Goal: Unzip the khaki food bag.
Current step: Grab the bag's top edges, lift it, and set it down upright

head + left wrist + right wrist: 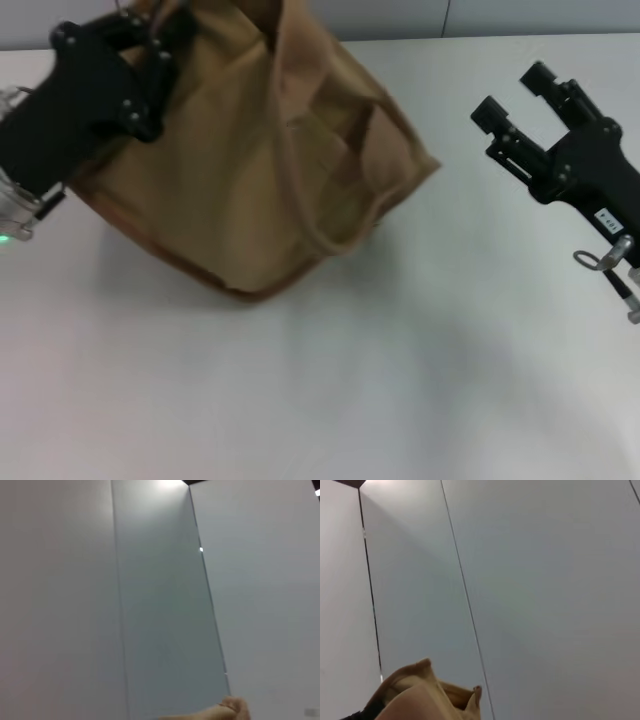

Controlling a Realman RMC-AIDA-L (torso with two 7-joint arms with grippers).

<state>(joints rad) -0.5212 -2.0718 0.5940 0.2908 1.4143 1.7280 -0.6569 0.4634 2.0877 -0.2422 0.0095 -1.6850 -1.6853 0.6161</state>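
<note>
Khaki canvas bag tilted on the white table, one gripper at its top corner.

Khaki food bag [250, 170] sat in the upper left of the head view on the white table [400, 380], leaning, with a webbing handle [300, 190] looped down its front. Left gripper [150, 45] was against the bag's upper left corner; its fingers were pinching the bag's edge. Right gripper [512, 92] hung at the right edge of the frame, well apart from the bag, its two fingers spread and holding nothing. Both wrist views showed mostly pale wall panels, with a bit of tan fabric [420, 695] at the bottom edge.
</note>
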